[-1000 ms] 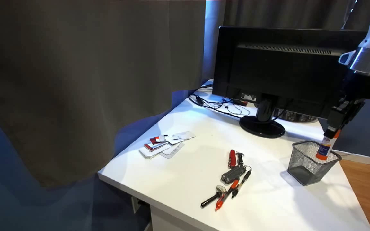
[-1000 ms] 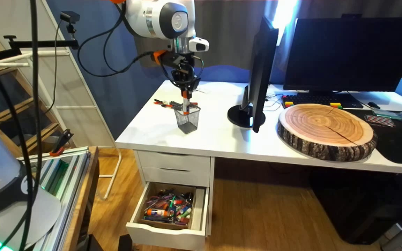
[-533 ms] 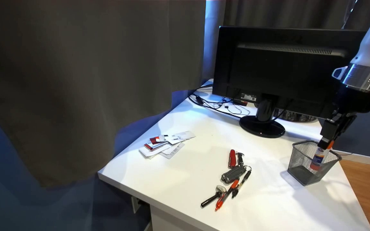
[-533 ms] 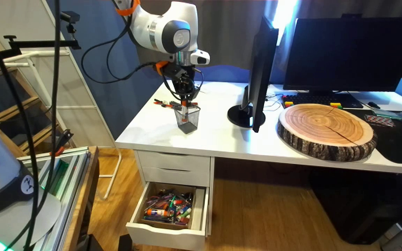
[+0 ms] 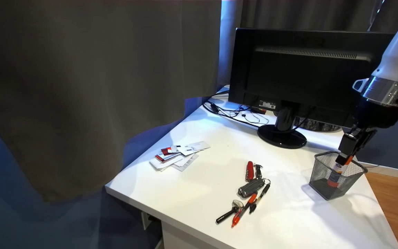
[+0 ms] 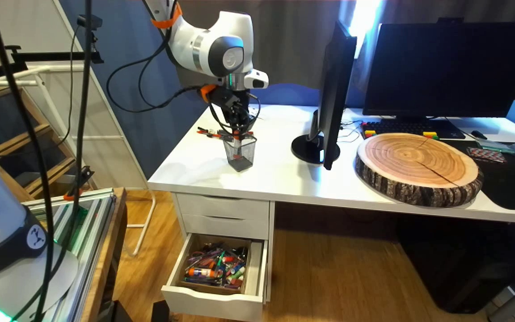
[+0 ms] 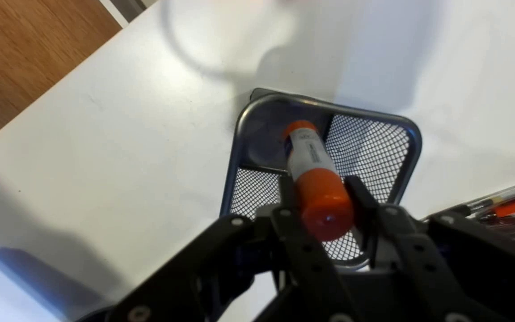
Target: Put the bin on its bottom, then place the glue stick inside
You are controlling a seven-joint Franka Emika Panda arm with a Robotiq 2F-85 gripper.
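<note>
- Looks done for the first half: see the bin (image 5: pixel 320 176) on its flat bottom on the bench (image 5: pixel 185 193), right way up, with an open top.
- Looks nearly done for the second half: see the glue stick (image 7: pixel 315 179) down inside the bin, leaning at a slant, with one end low near the bin's floor.
- Gripped by the fingers (image 7: pixel 361 193), with the orange top end of the glue stick pinched between both. Not let go yet.
- Can't tell about the low end: maybe touching the floor of the bin, maybe just above.
- Left to do, as a guess: set the glue stick down, spread the fingers apart, then lift up and away.
- Better go slow on the way out, so as not to tip the bin.
- No need, likely, for the red pen (image 5: pixel 243 210) or the red pocket knife (image 5: pixel 250 171), both away from the bin.
</note>
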